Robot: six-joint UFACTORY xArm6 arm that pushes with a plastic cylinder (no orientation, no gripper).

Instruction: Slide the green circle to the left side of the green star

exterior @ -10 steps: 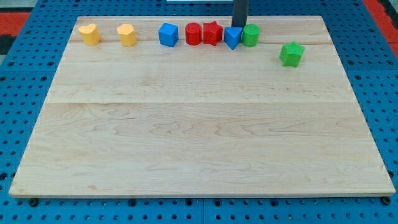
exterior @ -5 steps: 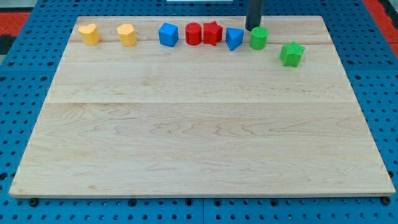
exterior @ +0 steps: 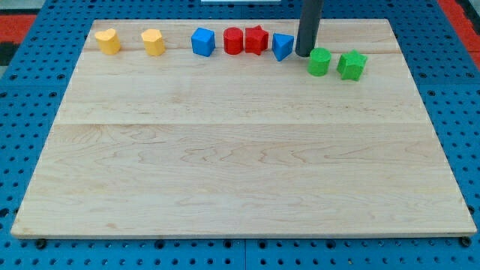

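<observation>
with the green circle [exterior: 319,62] already just left of the green star [exterior: 352,65], my tip [exterior: 303,53], which has no claw, sits at its upper left; next calls only for a slight nudge or backing off.

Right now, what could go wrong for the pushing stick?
My tip sits at the upper left of the green circle, which is already close to the green star. One more push could knock the star away. The blue block is just left of my tip, so swinging back might bump it.
</observation>
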